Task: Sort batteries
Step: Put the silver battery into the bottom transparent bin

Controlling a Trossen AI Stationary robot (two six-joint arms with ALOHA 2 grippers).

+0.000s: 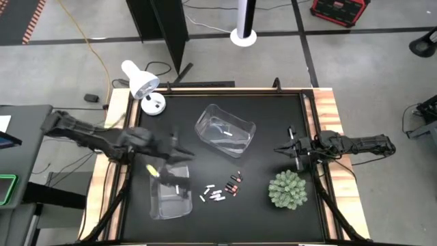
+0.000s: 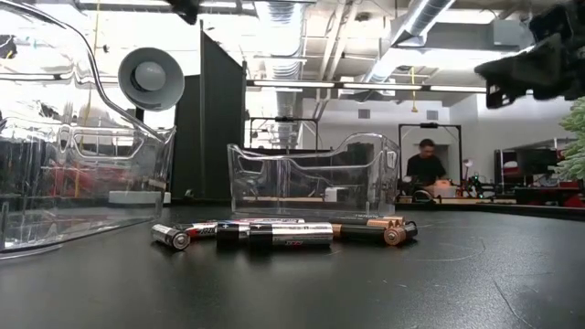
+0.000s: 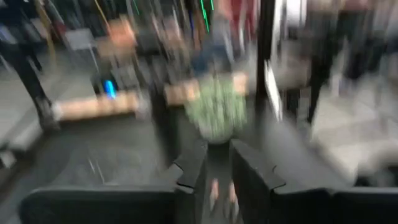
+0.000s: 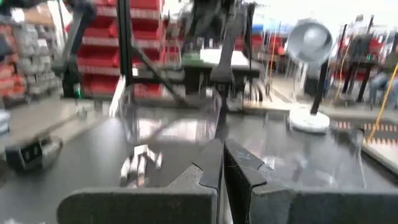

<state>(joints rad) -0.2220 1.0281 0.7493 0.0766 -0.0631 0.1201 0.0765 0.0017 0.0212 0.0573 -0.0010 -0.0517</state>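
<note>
Nearest the low camera, batteries point(image 2: 274, 234) heaped loose on the black surface point(image 1: 266, 123) between two clear bins, near bin point(image 1: 169, 193) seemingly empty, far bin point(image 1: 225, 128) contents unclear; left gripper point(image 1: 179, 152) above near bin, narrow-fingered, empty; right gripper point(image 1: 281, 149) parked, fingers nearly closed.

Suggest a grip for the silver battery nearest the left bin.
Grip the battery mid-body from straight above, jaws across its width. It lies flat on the table at the cluster's edge, seemingly with bare table along both long sides.
</note>
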